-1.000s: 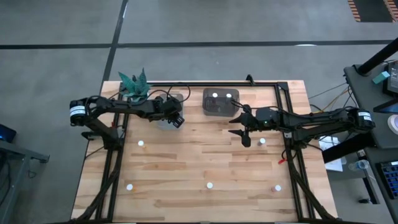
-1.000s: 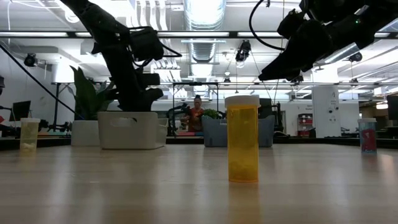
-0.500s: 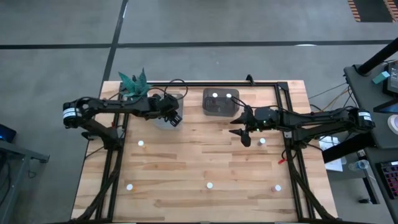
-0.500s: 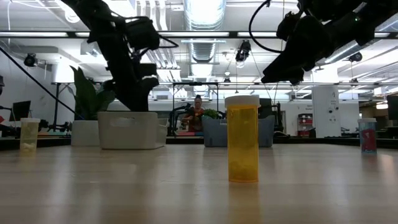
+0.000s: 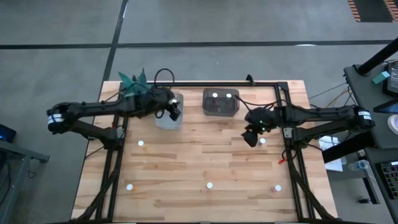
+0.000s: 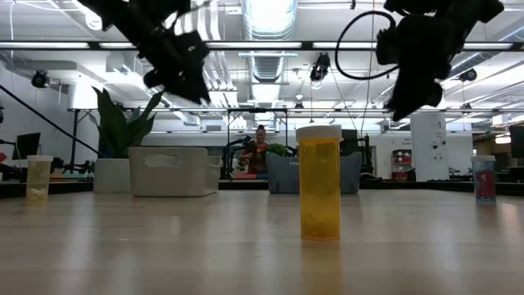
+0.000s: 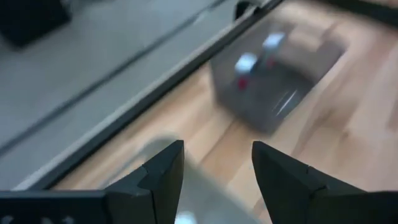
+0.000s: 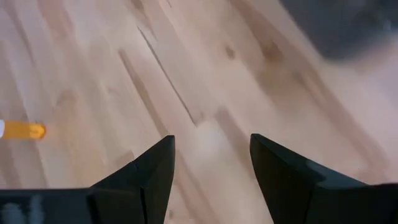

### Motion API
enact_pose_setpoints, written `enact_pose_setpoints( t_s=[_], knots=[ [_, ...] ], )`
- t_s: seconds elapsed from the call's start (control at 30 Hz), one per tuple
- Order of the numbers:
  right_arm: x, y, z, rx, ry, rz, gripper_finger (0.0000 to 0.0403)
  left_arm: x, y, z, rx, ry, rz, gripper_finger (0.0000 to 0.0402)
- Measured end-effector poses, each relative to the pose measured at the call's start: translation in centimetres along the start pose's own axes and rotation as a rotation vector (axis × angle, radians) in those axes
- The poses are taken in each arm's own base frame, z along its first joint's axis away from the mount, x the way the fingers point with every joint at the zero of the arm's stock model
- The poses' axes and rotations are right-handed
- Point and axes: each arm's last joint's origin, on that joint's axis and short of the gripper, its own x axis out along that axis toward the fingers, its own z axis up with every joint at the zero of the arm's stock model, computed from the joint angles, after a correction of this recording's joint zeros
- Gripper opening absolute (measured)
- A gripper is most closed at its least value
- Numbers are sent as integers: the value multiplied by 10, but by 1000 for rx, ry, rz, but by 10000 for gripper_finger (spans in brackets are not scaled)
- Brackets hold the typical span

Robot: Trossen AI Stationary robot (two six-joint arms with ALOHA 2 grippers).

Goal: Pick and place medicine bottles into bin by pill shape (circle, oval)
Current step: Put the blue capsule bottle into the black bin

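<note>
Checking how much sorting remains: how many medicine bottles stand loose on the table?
5: left, front left, front centre, front right, and one beside the right gripper. More may hide under the arms.

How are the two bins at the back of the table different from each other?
The dark bin is a smoky grey, while the clear bin is pale and nearly see-through. The dark bin holds two medicine bottles, whereas one white cap is visible in the clear bin. The left gripper hovers open over the clear bin; nothing hangs over the dark bin. Both stand on the table near its far edge.
</note>
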Motion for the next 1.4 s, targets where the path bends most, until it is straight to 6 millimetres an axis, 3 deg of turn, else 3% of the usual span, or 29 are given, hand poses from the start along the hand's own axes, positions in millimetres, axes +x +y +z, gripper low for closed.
enact_pose_setpoints(
  t_s=[0.27,0.53,1.17,1.4],
  knots=[
    [-13,-5,-16,277,201,-145,201,-17,-15,22,72,-253,-95,173],
    [-16,-11,-31,427,323,-290,201,-16,-18,21,105,-277,-102,173],
    [31,1,-41,328,468,-446,201,-16,-19,20,132,-274,-100,173],
    [39,1,-41,292,485,-466,193,-16,-20,20,134,-274,-104,173]
  ],
)
